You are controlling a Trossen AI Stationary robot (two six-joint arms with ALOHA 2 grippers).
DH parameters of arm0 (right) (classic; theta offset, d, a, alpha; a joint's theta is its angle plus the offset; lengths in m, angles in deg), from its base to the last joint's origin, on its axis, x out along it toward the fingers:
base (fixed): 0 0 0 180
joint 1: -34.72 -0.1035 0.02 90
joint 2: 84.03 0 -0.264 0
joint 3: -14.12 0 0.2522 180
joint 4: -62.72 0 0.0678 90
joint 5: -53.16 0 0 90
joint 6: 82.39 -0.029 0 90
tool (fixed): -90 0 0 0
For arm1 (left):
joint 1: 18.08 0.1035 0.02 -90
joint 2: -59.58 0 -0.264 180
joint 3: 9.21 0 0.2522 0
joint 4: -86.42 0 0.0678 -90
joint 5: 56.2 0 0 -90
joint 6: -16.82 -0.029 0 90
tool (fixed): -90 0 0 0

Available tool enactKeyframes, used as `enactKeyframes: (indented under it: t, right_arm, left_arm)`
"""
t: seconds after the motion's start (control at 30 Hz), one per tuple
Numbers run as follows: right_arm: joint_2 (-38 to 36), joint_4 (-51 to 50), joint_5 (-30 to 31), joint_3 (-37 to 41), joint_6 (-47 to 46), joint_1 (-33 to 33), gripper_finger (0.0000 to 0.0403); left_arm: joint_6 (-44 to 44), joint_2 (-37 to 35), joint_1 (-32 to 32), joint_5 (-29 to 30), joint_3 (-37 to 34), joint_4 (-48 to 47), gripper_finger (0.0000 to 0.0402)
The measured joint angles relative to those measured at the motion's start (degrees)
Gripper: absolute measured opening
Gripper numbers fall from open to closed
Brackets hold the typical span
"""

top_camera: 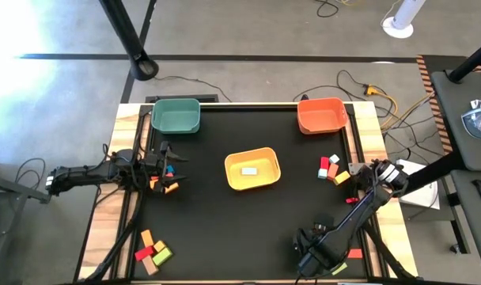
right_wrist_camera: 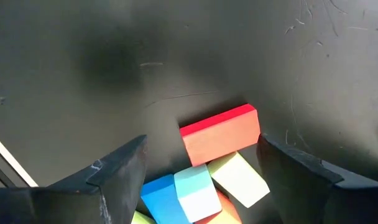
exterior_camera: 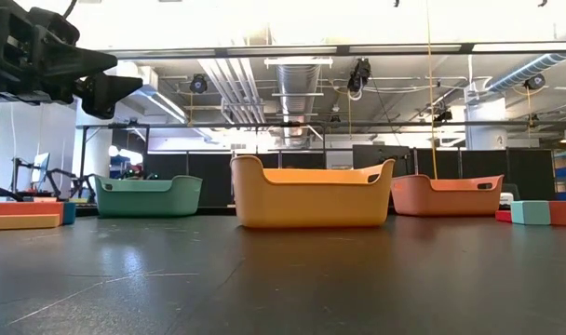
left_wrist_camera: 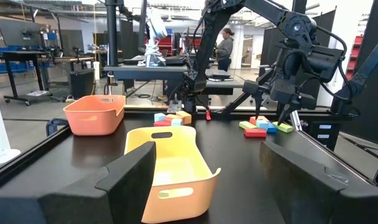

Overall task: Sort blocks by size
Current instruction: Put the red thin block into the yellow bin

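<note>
The yellow bin (top_camera: 252, 169) sits in the middle of the black desk (top_camera: 225, 229), with one pale blue block (top_camera: 250, 169) lying inside it. Behind it to the left stands the green bin (top_camera: 176, 115), and behind it to the right the orange bin (top_camera: 321, 115).

The left gripper (top_camera: 171, 169) hangs to the left of the yellow bin, fingers (left_wrist_camera: 130, 177) spread and holding nothing, with small orange and blue blocks (top_camera: 168, 184) beneath it. More blocks (top_camera: 153, 252) lie at the near left corner of the desk.

The right gripper (top_camera: 305, 257) is low over the near right part of the desk, fingers (right_wrist_camera: 117, 171) spread above a cluster of blocks (right_wrist_camera: 207, 174), a red one (right_wrist_camera: 220, 134) on top. Another group of blocks (top_camera: 332, 169) lies to the right of the yellow bin.
</note>
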Motion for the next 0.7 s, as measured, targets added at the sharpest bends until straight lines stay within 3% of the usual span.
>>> enactKeyframes:
  t: [0.7]
  right_arm:
    - [0.2, 0.1, 0.0, 0.1, 2.2, 0.8, 0.0281]
  left_arm:
    - [0.0, 0.0, 0.0, 0.0, 0.0, 0.0, 0.0274]
